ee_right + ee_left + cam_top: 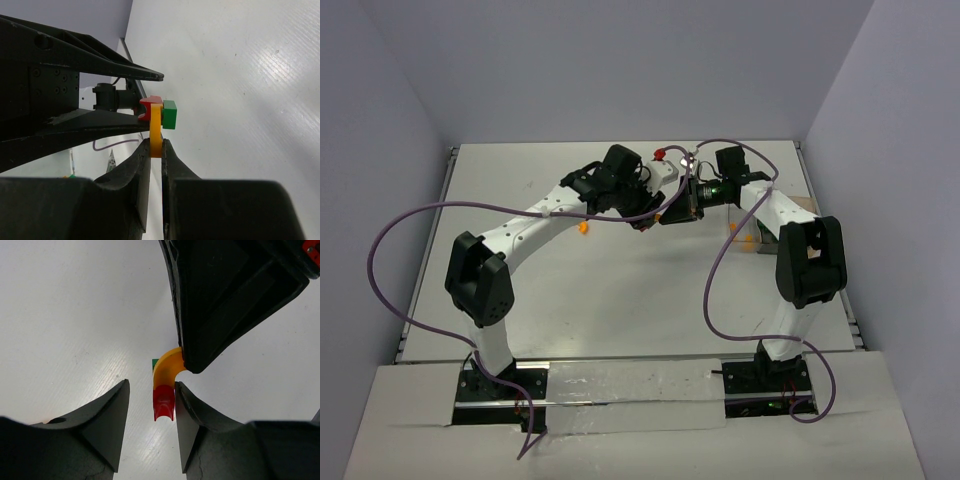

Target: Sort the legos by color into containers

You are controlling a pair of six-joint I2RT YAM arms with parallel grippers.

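My right gripper (pixel 156 144) is shut on an orange-yellow arch lego (pixel 156 131) and holds it above the table. A red lego (pixel 149 103) and a green lego (pixel 170 114) are stuck to the arch's other end. My left gripper (pixel 150 386) is open, with the red lego (pixel 164 401) between its fingers, against the right finger (pixel 192 415); the arch (pixel 167 366) rises behind it. In the top view both grippers meet at mid-table, left (pixel 644 218) and right (pixel 669 212). The containers are mostly hidden behind the right arm; a tan corner (pixel 807 204) shows.
One loose orange lego (pixel 584 227) lies under the left forearm. Two more orange legos (pixel 733 228) lie beside the right arm. A red knob (pixel 660 153) sits on the left wrist. Purple cables loop over the table. Walls close in on the left, back and right.
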